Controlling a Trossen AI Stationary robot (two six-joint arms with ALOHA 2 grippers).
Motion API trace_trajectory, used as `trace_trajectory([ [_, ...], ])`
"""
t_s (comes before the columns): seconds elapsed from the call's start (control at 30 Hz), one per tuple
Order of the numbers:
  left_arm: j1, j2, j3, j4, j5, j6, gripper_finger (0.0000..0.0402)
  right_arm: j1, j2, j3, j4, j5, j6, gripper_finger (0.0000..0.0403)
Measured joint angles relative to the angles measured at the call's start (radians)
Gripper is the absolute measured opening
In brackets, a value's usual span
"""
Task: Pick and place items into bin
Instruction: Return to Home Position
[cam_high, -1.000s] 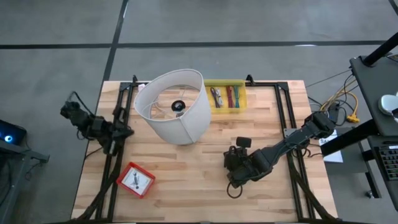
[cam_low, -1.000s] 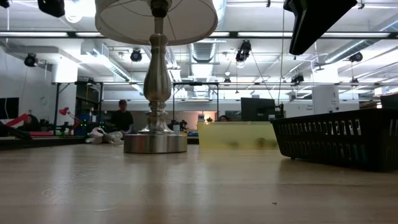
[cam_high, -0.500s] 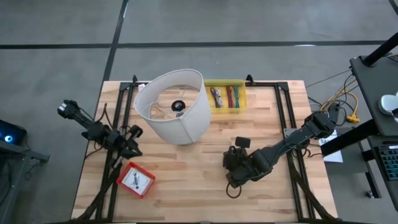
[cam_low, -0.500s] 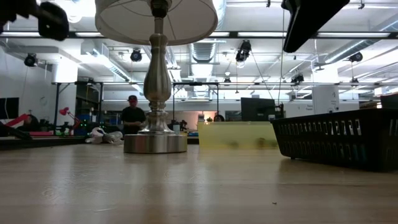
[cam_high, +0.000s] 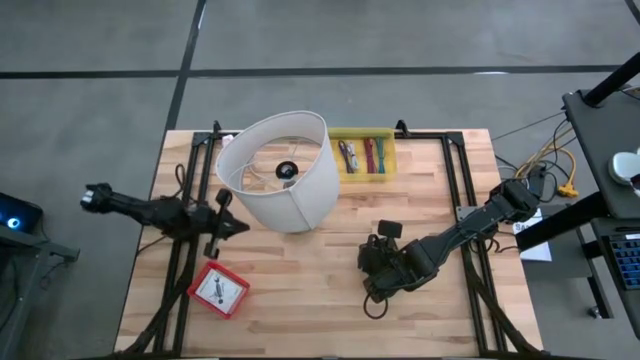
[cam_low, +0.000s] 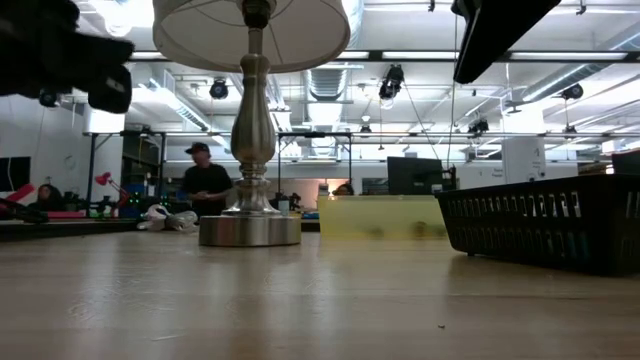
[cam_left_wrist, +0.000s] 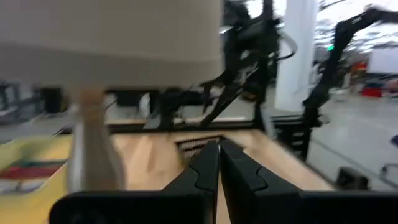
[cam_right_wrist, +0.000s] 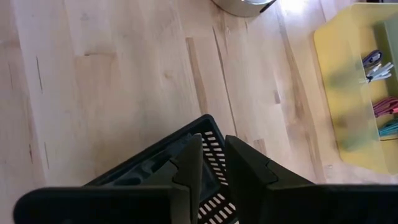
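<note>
Lampshade (cam_high: 280, 175), large and white, at the back left of the table (cam_high: 330, 310). Yellow tray (cam_high: 365, 179) just beside it, holding the thin pen-like tools (cam_high: 362, 157) side by side. Red bin (cam_high: 240, 292) near the front left corner, a white item (cam_high: 216, 290) lying inside. Left gripper (cam_high: 232, 224) between shade and bin, touching neither. Right gripper (cam_high: 376, 278) well above the table, front and right of centre, well apart from the bin.

Low view: lamp base (cam_low: 250, 230) on the left, the tray behind it, a black mesh basket (cam_low: 545, 225) on the right. Left arm (cam_low: 70, 60) a dark blur at the upper left. One person (cam_low: 205, 185) standing in the room beyond.

Left wrist view: both fingers (cam_left_wrist: 205, 165) pressed together, nothing between them. Shade overhead, lamp stem (cam_left_wrist: 90, 143) close by, the tray with its coloured tools off to one side.

Right wrist view: its fingers (cam_right_wrist: 245, 165) stand a narrow gap apart, empty, directly over a corner of the basket. Tray and tools lie farther off across bare wood.
</note>
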Motion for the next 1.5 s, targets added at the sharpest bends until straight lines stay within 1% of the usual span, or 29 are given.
trace_trajectory([
  [0.1,0.050,-0.019,0.000,-0.075,-0.025,-0.002,0.0000,0.000,0.000,0.000,0.000,0.000,-0.004,0.0057],
  [0.2,0.088,-0.050,0.000,-0.089,-0.078,0.024,0.0000,0.000,0.000,0.000,0.000,0.007,0.000,0.0057],
  [0.27,0.106,-0.081,0.001,-0.088,-0.080,0.027,0.0000,0.001,0.000,0.000,0.003,0.043,0.035,0.0057],
  [0.33,0.113,-0.102,0.002,-0.081,-0.080,0.020,0.0000,0.000,-0.006,0.000,0.023,0.104,0.078,0.0056],
  [0.4,0.113,-0.097,0.002,-0.087,-0.080,0.020,0.0000,0.000,-0.022,0.000,0.107,0.183,0.068,0.0052],
  [0.47,0.113,-0.093,0.003,-0.082,-0.081,0.002,0.0000,0.000,-0.042,-0.003,0.225,0.245,-0.014,0.0046],
  [0.53,0.113,-0.079,0.003,-0.078,-0.103,-0.012,0.0000,-0.009,-0.072,-0.030,0.372,0.258,-0.126,0.0037],
  [0.6,0.113,-0.079,0.003,-0.077,-0.112,-0.013,0.0000,-0.030,-0.113,-0.086,0.539,0.202,-0.236,0.0026],
  [0.7,0.113,-0.087,0.007,-0.070,-0.130,-0.001,0.0000,-0.080,-0.193,-0.222,0.793,0.020,-0.367,0.0011],
  [0.83,0.113,-0.096,0.018,-0.072,-0.147,0.003,0.0000,-0.159,-0.326,-0.462,1.098,-0.252,-0.409,0.0009],
  [0.9,0.113,-0.096,0.029,-0.073,-0.147,0.005,0.0000,-0.195,-0.404,-0.597,1.242,-0.327,-0.408,0.0008],
  [1.0,0.113,-0.094,0.037,-0.074,-0.153,0.005,0.0000,-0.238,-0.521,-0.794,1.432,-0.345,-0.447,0.0008],
  [1.1,0.113,-0.097,0.042,-0.075,-0.186,0.005,0.0000,-0.266,-0.630,-0.973,1.608,-0.345,-0.536,0.0008],
  [1.2,0.113,-0.097,0.044,-0.076,-0.235,0.005,0.0000,-0.293,-0.723,-1.119,1.787,-0.349,-0.575,0.0008],
  [1.27,0.113,-0.096,0.044,-0.077,-0.241,0.006,0.0000,-0.317,-0.773,-1.204,1.896,-0.361,-0.576,0.0008],
  [1.3,0.113,-0.095,0.044,-0.077,-0.241,0.005,0.0000,-0.335,-0.794,-1.242,1.942,-0.385,-0.576,0.0008],
  [1.37,0.113,-0.095,0.044,-0.078,-0.241,0.005,0.0000,-0.386,-0.835,-1.298,1.974,-0.437,-0.544,0.0008],
  [1.5,0.113,-0.092,0.044,-0.078,-0.241,0.005,0.0000,-0.501,-0.916,-1.354,1.917,-0.527,-0.472,0.0008],
])
